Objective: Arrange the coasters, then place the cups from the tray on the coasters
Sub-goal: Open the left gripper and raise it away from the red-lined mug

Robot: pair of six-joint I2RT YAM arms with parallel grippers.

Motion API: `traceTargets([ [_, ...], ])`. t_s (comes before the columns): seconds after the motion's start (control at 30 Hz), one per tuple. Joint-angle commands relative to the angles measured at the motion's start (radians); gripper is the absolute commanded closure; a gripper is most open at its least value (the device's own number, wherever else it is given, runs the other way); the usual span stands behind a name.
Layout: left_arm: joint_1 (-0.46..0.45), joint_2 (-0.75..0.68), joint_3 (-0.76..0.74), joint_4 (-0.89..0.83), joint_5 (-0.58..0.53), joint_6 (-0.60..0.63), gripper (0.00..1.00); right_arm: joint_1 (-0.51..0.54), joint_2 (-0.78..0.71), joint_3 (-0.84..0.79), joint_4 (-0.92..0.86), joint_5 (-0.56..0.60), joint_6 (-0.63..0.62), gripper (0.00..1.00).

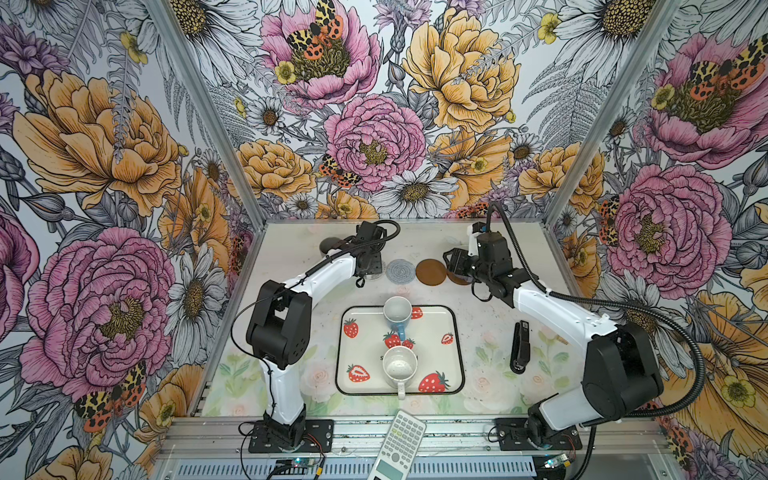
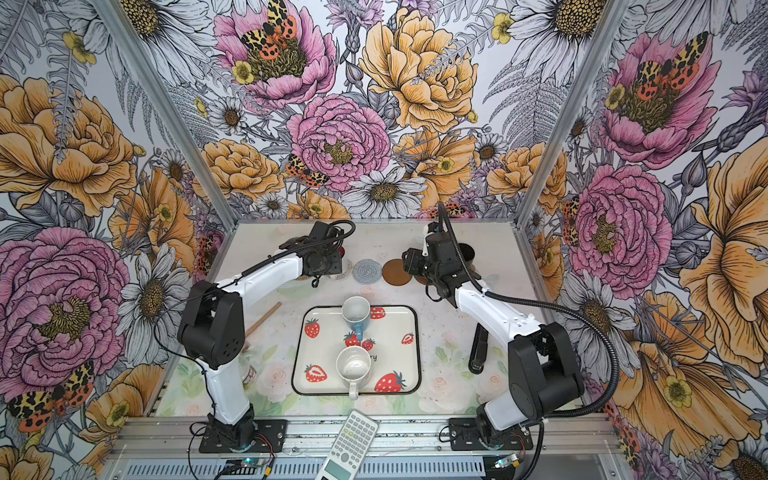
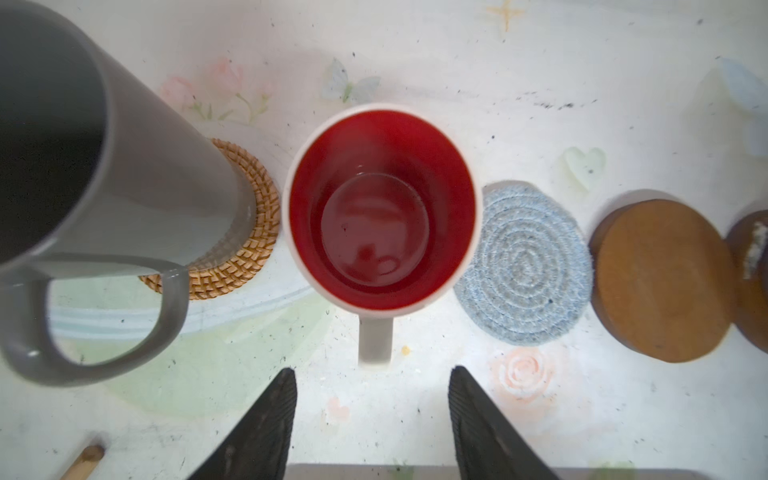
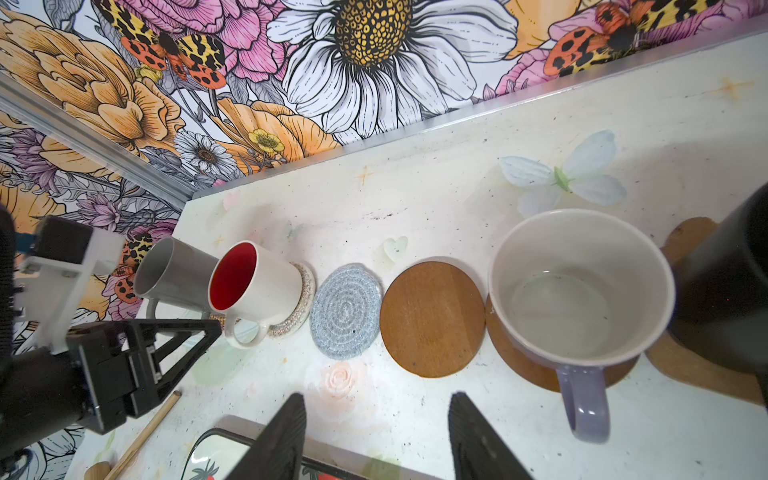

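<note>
My left gripper [image 3: 372, 384] is open and empty, just in front of the handle of the white cup with a red inside [image 3: 382, 208], which stands on a whitish crochet coaster [image 4: 301, 299]. Beside it the tall grey cup [image 3: 104, 174] sits on the rattan coaster [image 3: 249, 232]. The blue-grey coaster [image 4: 345, 309] and a brown disc [image 4: 432, 318] lie bare. The lavender cup [image 4: 582, 286] rests on the other brown disc, and the black cup [image 4: 731, 282] on the paw coaster [image 4: 690, 237]. My right gripper [image 4: 377, 401] hangs open near the bare disc. The tray [image 1: 436, 353] holds the light blue cup [image 1: 397, 311] and the speckled cup [image 1: 400, 365].
A black stapler [image 1: 520, 349] lies right of the tray. A calculator [image 1: 401, 444] sits on the front rail. A wooden stick [image 2: 262, 319] lies left of the tray, partly under my left arm. The coaster row runs along the back of the table near the wall.
</note>
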State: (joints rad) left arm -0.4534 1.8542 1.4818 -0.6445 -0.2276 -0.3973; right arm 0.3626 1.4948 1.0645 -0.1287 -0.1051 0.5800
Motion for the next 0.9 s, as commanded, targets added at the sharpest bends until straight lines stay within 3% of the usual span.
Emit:
traceTargets([
  [0.0,-0.015,-0.107,-0.038,0.056,-0.02,-0.027,0.39,0.011,-0.039,-0.009,0.023,0.016,0.011,0.43],
  [0.33,-0.041,-0.371,-0.213,0.289,-0.039,-0.082,0.37,0.065,-0.082,0.007,0.02,0.004,0.019,0.44],
  [0.6,-0.087,-0.567,-0.452,0.537,-0.041,-0.112,0.36,0.113,-0.08,0.024,0.002,-0.039,0.026,0.45],
  [0.87,-0.09,-0.668,-0.563,0.57,-0.049,-0.114,0.36,0.173,-0.081,0.023,-0.014,-0.032,0.034,0.45],
])
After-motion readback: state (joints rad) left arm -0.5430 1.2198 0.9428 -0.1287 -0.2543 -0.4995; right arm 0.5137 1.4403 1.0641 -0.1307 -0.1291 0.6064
